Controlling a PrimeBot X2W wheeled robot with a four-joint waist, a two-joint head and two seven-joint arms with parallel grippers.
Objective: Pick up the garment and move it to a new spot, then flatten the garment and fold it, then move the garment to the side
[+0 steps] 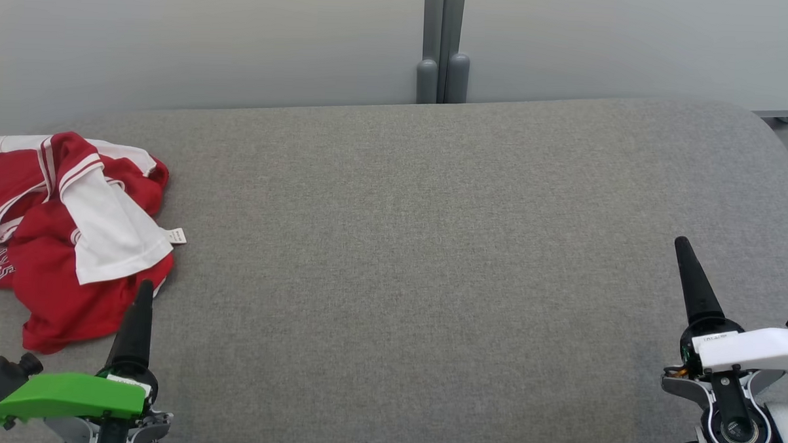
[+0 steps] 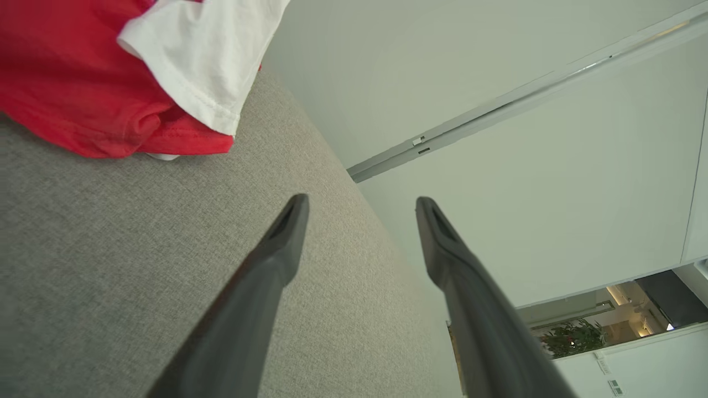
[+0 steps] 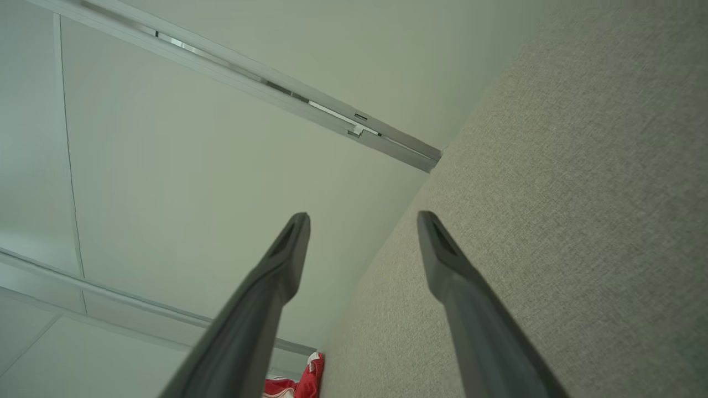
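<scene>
Step one, pickup not begun. The garment (image 1: 72, 236), crumpled red-and-white, probably a jersey, lies far left on the grey surface (image 1: 432, 249). Your left gripper (image 2: 362, 202) sits just beside it, wide, empty; right gripper (image 3: 363, 216) wide, well apart. Next: reach left into the bunch, pinch.

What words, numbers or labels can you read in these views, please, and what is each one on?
Nothing reads clearly.
Garment: white-outlined letters and digits at its lower left, creased and upside down, unreadable.
Tag beside it: print too small.
Sticker, lower right: blurred.
</scene>
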